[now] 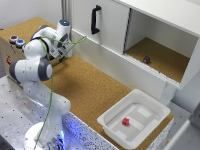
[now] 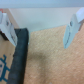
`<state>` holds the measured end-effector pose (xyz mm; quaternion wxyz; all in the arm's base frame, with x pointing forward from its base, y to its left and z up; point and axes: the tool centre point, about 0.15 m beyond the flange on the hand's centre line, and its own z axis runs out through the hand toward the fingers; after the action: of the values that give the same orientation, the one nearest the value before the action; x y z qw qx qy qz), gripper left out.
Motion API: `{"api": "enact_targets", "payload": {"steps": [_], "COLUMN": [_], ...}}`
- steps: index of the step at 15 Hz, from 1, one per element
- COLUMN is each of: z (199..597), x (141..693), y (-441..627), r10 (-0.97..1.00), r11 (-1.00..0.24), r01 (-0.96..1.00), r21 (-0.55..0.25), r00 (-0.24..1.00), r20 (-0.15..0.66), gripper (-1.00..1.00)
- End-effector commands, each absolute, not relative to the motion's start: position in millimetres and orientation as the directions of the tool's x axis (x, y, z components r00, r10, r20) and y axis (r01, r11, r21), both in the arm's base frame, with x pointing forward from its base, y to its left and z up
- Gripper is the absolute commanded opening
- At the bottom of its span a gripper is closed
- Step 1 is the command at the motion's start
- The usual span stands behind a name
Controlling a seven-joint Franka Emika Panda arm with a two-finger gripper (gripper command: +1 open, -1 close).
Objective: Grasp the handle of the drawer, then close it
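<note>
The drawer's white front panel [image 1: 111, 27] stands at the back of the cork counter and carries a black vertical handle [image 1: 95, 19]. On the exterior view's right of it, the cabinet compartment [image 1: 161, 56] is open. My gripper [image 2: 40, 31] hovers over the cork counter far from the handle, toward the exterior view's left. In the wrist view its two white fingers [image 2: 73, 30] are spread wide with nothing between them. In the exterior view, the hand [image 1: 61, 36] points downward and its fingertips are hidden behind the arm. The handle does not show in the wrist view.
A small dark object [image 1: 146, 59] lies in the open compartment. A white tray [image 1: 112, 122] holding a red cube [image 1: 126, 121] sits at the counter's near right end. A box with round buttons [image 1: 16, 41] stands at the left. A black bar [image 2: 20, 56] lies below the gripper.
</note>
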<state>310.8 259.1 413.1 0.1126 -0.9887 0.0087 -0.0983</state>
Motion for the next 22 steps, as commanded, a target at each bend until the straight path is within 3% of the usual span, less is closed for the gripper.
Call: {"api": "enact_targets", "payload": {"steps": [1, 4, 13, 17, 22], "z": [433, 434, 428, 411, 397], "x": [303, 312, 319, 301, 279], "y": [211, 168, -26, -109, -194], "r10": [-0.124, -0.159, -0.166, -0.173, -0.214], "r11": [-0.989, -0.987, -0.983, -0.985, -0.976], "r01": [-0.104, -0.15, -0.149, -0.172, -0.216], "r21": [-0.102, -0.057, -0.107, -0.025, -0.015], "r00": [0.97, 0.968, 0.969, 0.959, 0.954], "r20": [0.21, 0.193, 0.181, 0.226, 0.212], "gripper": [1.0, 1.0, 1.0, 1.0, 1.0]}}
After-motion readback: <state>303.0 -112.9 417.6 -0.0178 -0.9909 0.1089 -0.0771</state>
